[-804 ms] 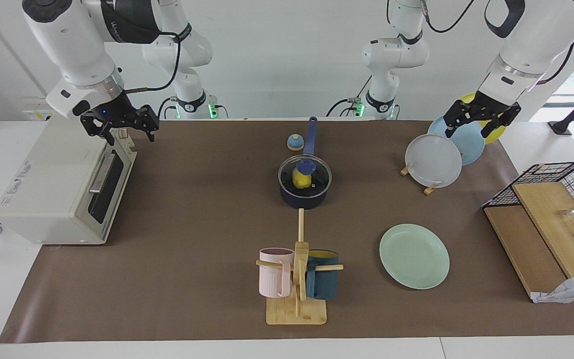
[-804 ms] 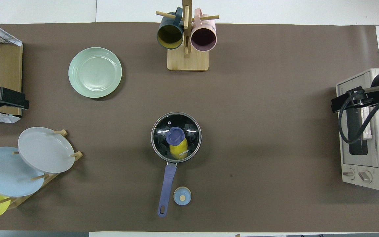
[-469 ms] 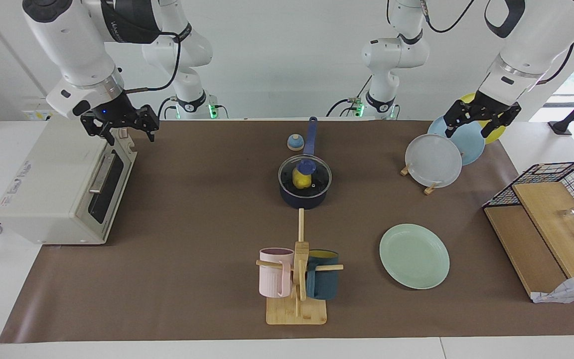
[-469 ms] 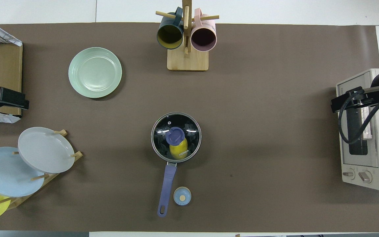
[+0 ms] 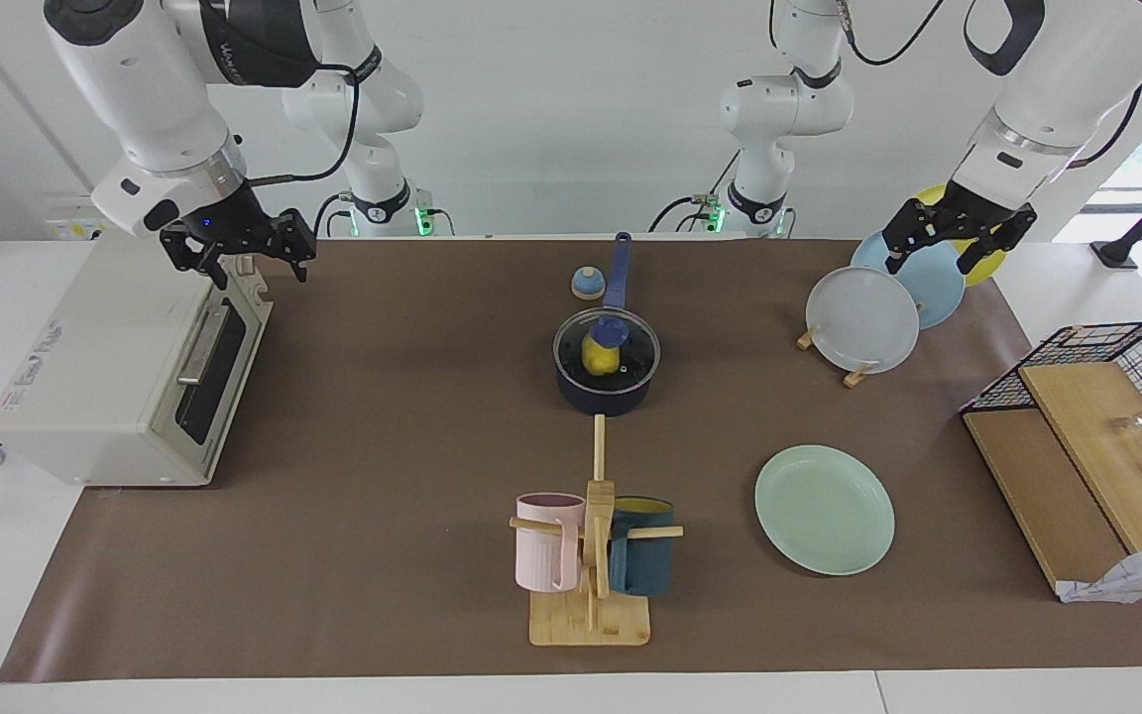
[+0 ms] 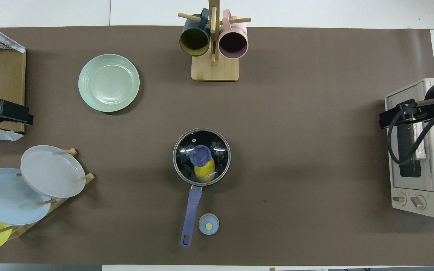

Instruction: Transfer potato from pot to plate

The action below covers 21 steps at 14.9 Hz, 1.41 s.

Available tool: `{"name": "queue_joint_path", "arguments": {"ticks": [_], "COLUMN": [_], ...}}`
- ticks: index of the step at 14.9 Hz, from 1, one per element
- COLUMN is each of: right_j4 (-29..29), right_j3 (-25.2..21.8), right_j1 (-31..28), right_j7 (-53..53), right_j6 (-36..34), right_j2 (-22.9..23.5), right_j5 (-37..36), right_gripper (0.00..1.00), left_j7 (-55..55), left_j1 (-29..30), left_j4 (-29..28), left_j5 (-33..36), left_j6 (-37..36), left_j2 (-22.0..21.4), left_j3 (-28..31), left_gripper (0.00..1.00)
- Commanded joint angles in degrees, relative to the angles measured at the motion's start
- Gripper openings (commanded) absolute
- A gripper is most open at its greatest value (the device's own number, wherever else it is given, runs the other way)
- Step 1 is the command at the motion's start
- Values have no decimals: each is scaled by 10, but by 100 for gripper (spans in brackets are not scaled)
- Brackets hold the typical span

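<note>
The dark blue pot [image 5: 606,389] stands mid-table with its handle [image 6: 191,214] toward the robots. A glass lid with a blue knob [image 6: 200,155] covers it. The yellow potato [image 5: 598,360] shows through the lid, also in the overhead view [image 6: 205,173]. The mint-green plate [image 5: 824,509] lies bare, farther from the robots, toward the left arm's end [image 6: 109,82]. My left gripper [image 5: 938,254] hangs open and empty near the plate rack. My right gripper [image 5: 249,268] hangs open and empty over the toaster oven's edge. Both arms wait.
A toaster oven [image 5: 115,367] stands at the right arm's end. A mug tree [image 5: 591,555] with pink and teal mugs stands farther out than the pot. A rack holds grey-white [image 5: 863,319], light blue and yellow plates. A small blue disc [image 6: 208,224] lies beside the pot handle. A wire basket [image 5: 1106,347] with wooden boards stands at the left arm's end.
</note>
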Motion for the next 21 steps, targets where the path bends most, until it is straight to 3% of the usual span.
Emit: {"name": "queue_joint_path", "arguments": {"ticks": [1, 4, 8, 13, 16, 21], "right_j4": [-7, -7, 6, 125, 108, 89], "right_j3": [4, 4, 4, 5, 4, 4], "right_j1": [-3, 10, 85, 213, 307, 380], "right_j7": [2, 3, 47, 182, 296, 402], "right_j6": [-1, 33, 50, 55, 149, 226], "right_j2": [-11, -8, 35, 150, 175, 239], "right_j5": [9, 64, 67, 49, 42, 10], "right_gripper": [100, 100, 100, 100, 100, 100], "left_j7": [-6, -6, -6, -6, -6, -6], "left_j1": [-4, -4, -3, -3, -3, -4], "left_j4": [-14, -14, -14, -14, -14, -14], "left_j5": [10, 10, 10, 10, 10, 10], "left_j6": [-3, -3, -3, -3, -3, -3], "left_j2": [-15, -15, -15, -15, -15, -15], "left_j3": [2, 2, 2, 2, 2, 2], "left_gripper": [100, 100, 100, 100, 100, 100]}}
